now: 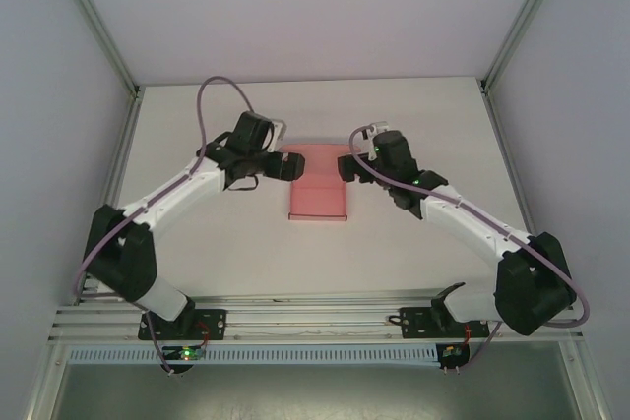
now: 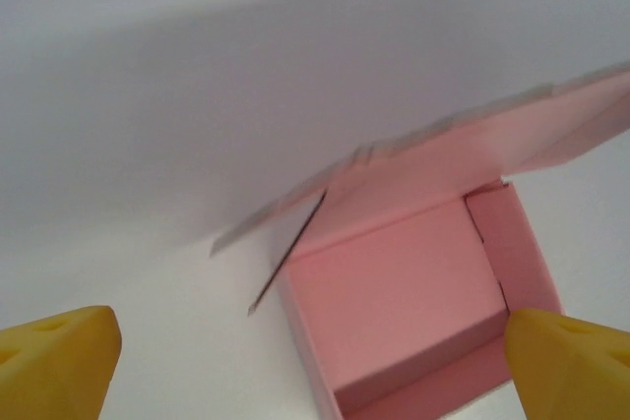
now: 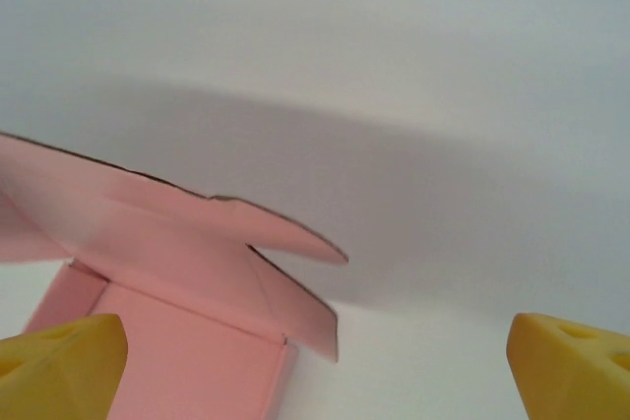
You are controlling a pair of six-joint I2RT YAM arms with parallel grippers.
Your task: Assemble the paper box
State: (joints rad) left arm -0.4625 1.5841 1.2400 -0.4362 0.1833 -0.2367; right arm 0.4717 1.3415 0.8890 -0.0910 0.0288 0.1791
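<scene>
At the middle of the white table (image 1: 217,253), the pink thin-card paper box (image 1: 317,194) sits half-formed, walls raised and lid flap open. Left gripper (image 2: 315,366) and right gripper (image 3: 315,371) flank its far end, yellow fingers (image 2: 59,361) spread wide, gripping nothing.
</scene>
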